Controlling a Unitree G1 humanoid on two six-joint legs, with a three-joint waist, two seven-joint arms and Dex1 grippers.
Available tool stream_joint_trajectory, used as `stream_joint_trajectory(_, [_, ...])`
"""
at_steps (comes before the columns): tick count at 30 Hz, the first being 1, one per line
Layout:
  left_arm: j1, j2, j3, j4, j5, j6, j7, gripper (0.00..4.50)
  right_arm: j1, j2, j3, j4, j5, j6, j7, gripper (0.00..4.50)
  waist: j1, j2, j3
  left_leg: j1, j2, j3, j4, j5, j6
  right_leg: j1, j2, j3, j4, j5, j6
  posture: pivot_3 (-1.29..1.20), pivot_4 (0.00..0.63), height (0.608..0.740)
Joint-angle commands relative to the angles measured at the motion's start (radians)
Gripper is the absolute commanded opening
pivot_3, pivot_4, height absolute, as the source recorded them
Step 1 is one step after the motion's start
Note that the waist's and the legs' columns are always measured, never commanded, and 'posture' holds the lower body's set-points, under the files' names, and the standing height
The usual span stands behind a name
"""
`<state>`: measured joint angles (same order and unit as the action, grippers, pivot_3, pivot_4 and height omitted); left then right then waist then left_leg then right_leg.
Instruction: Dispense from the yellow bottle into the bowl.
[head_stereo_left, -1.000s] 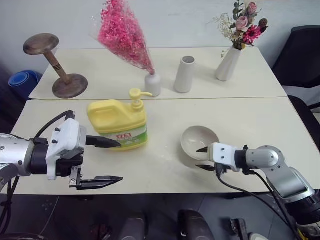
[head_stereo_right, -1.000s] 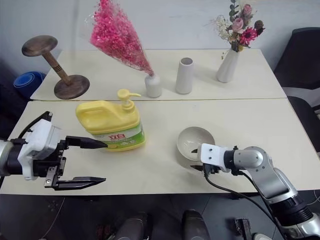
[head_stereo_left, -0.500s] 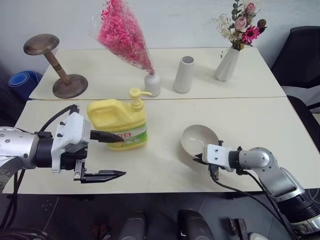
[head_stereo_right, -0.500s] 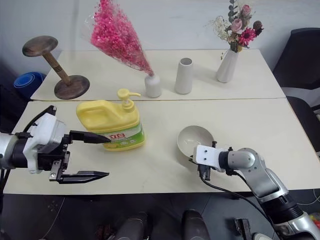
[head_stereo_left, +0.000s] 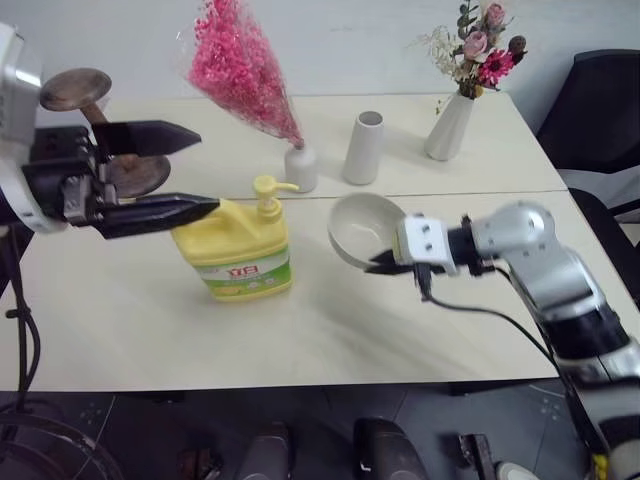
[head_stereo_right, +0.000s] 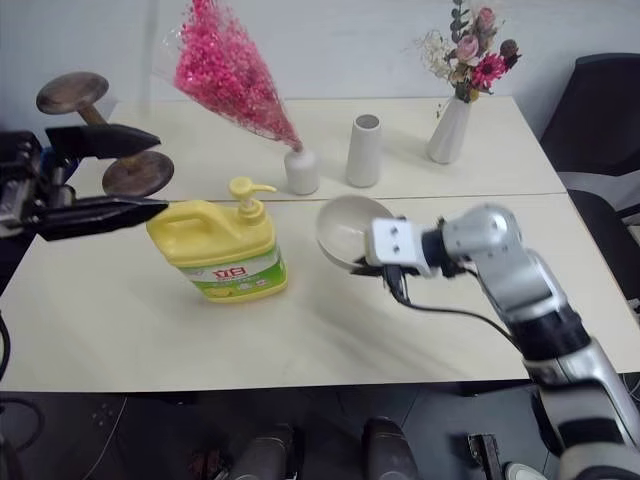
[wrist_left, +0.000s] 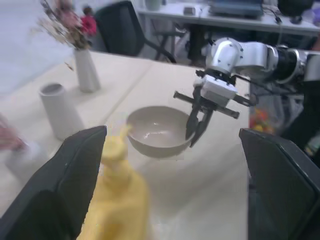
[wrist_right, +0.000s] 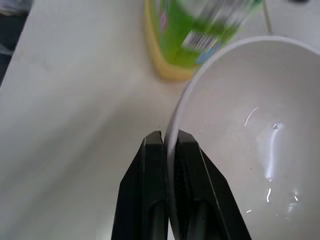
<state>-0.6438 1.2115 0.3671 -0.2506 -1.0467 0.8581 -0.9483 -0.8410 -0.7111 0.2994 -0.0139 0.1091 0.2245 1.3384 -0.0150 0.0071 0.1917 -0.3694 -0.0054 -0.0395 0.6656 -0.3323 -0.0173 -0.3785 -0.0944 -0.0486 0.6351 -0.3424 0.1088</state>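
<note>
done: we pinch the bowl (head_stereo_left: 362, 229) rim in right gripper (head_stereo_left: 381, 264), lifted beside the bottle (head_stereo_left: 233, 248) | left gripper (head_stereo_left: 195, 170) wide, empty | left: pumping; bowl's wet glints, perhaps residue

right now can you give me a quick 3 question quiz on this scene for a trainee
1. True or false: the right gripper is shut on the rim of the bowl.
2. Multiple choice: where is the yellow bottle? A) standing on the table B) held in the left gripper C) lying on its side
3. Fill the blank: the left gripper's fingers are ____, with nothing between them.

Key
1. True; the right wrist view shows both fingers pinching the rim, and the bowl is tilted, off the table.
2. A; it stands upright, with the pump nozzle on top.
3. Open.
</note>
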Motion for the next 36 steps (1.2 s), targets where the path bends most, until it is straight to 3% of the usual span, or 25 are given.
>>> stream_joint_trajectory(1, [-0.058,0.009,-0.067,0.078,0.097,-0.066,-0.069,3.95,-0.126,0.026,0.052,0.106,-0.031,-0.020,0.078,0.00,-0.002,0.000,0.000,0.000,0.000,0.000,0.000,0.000,0.000,0.000,0.000,0.000,0.000,0.000,0.000,0.00,0.150,0.740])
stream_joint_trajectory(5, [-0.139,-0.033,-0.154,0.154,0.204,-0.127,-0.091,2.68,-0.295,0.089,0.097,0.262,-0.065,-0.085,0.146,0.00,-0.006,-0.004,0.002,-0.003,-0.001,0.000,0.002,0.000,0.000,-0.001,0.000,-0.001,0.000,0.000,0.000,0.00,0.150,0.740])
stream_joint_trajectory(13, [-0.194,-0.118,-0.214,0.199,0.315,-0.178,-0.110,0.15,-0.431,0.158,0.128,0.387,-0.074,-0.171,0.258,0.00,-0.018,-0.005,0.003,-0.010,-0.001,0.002,0.003,0.000,0.000,-0.014,-0.001,-0.001,0.009,0.000,0.000,0.00,0.150,0.740])
stream_joint_trajectory(27, [-0.207,-0.247,-0.291,0.171,0.459,-0.221,-0.079,0.07,-0.563,0.148,0.268,0.431,0.047,-0.186,0.276,0.00,-0.030,-0.005,0.003,-0.018,-0.001,0.002,0.015,0.000,0.000,-0.020,-0.002,-0.002,0.016,0.000,0.000,0.00,0.150,0.740])
stream_joint_trajectory(36, [-0.225,-0.298,-0.320,0.177,0.555,-0.290,-0.076,0.07,-0.582,0.148,0.280,0.442,0.045,-0.206,0.276,0.00,-0.037,-0.005,0.003,-0.019,-0.001,0.001,0.015,0.000,-0.001,-0.021,-0.002,-0.002,0.018,0.000,0.000,0.00,0.150,0.740])
